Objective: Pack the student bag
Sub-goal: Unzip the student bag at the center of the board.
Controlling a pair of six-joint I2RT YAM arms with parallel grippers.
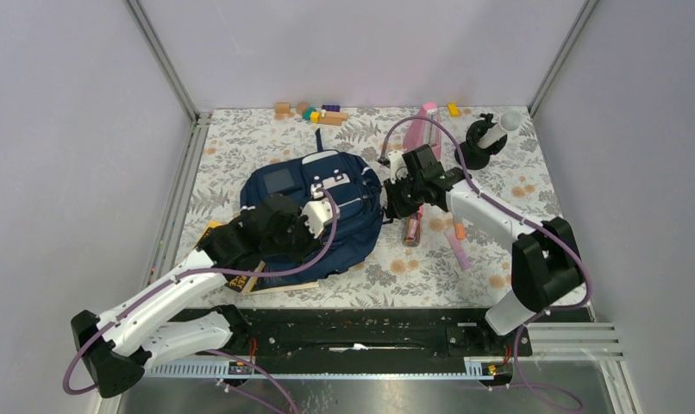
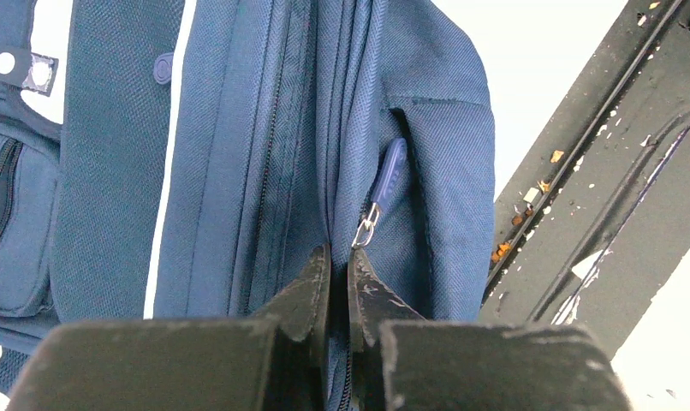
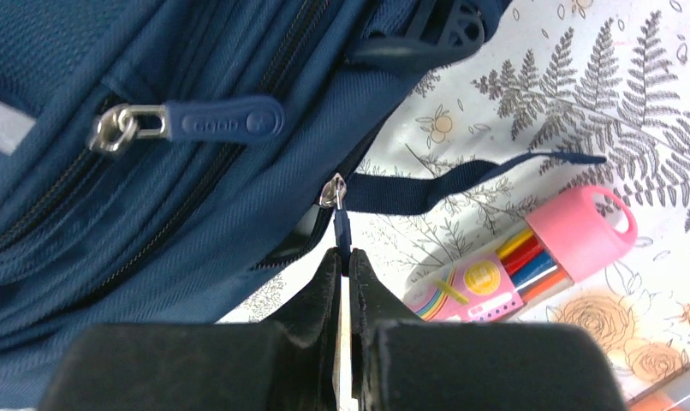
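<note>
The student bag [image 1: 344,224], navy with thin white stripes, lies flat at the centre-left of the table. My left gripper [image 1: 279,222] rests on its near-left part. In the left wrist view the left gripper [image 2: 339,257] is shut on a fold of the bag's fabric [image 2: 239,154] along a zipper seam, with a blue zipper pull [image 2: 391,175] just beyond its tips. My right gripper [image 1: 394,200] is at the bag's right edge. In the right wrist view the right gripper [image 3: 342,255] is shut on a small blue zipper pull [image 3: 341,224]. A larger pull [image 3: 222,120] lies on the bag [image 3: 110,223].
A pink pack of coloured markers [image 3: 530,265] lies right of the bag, also in the top view [image 1: 412,231], with a pink pen [image 1: 459,250] beside it. A pink case [image 1: 423,129], wooden blocks [image 1: 314,112] and a black stand [image 1: 486,138] are at the back. A book [image 1: 258,280] sticks out under the bag.
</note>
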